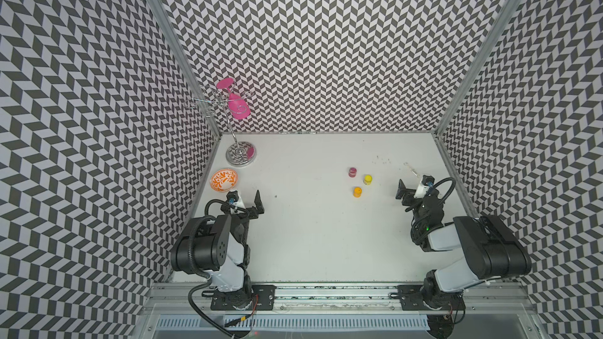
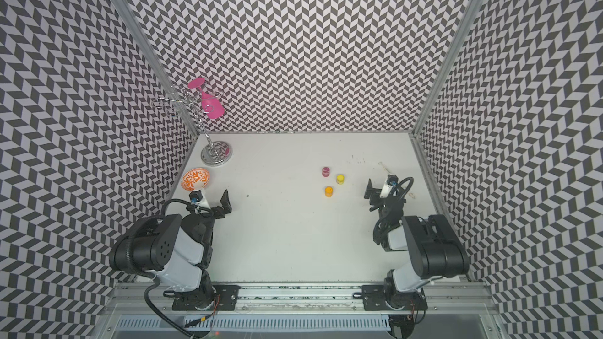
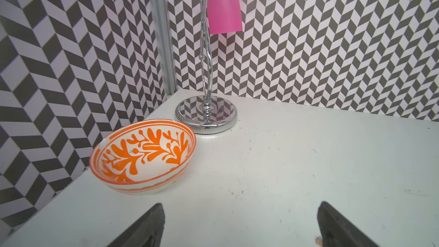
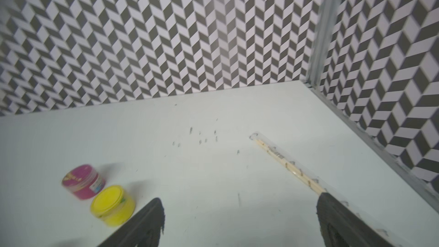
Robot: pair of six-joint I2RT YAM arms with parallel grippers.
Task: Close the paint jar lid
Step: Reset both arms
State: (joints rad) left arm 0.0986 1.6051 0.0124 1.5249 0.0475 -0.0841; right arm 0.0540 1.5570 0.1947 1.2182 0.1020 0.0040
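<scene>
Both arms are hanging over the bench (image 1: 326, 239).
Left fingers (image 3: 147, 226) and right fingers (image 4: 142, 224) are standing spread, holding nothing; pink jar (image 1: 352, 172), yellow jar (image 1: 367, 179) and orange jar (image 1: 357, 192) are sitting at the right fingers' nine o'clock.

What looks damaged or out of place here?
The orange-patterned bowl has a small chip in its rim. Dark scuff marks speckle the table near the wrapped chopsticks. Nothing looks spilled.

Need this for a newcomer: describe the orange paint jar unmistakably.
On the white table, three small jars cluster right of centre. The orange jar sits closest to the front rail; the magenta jar and yellow jar stand farther back.
</scene>
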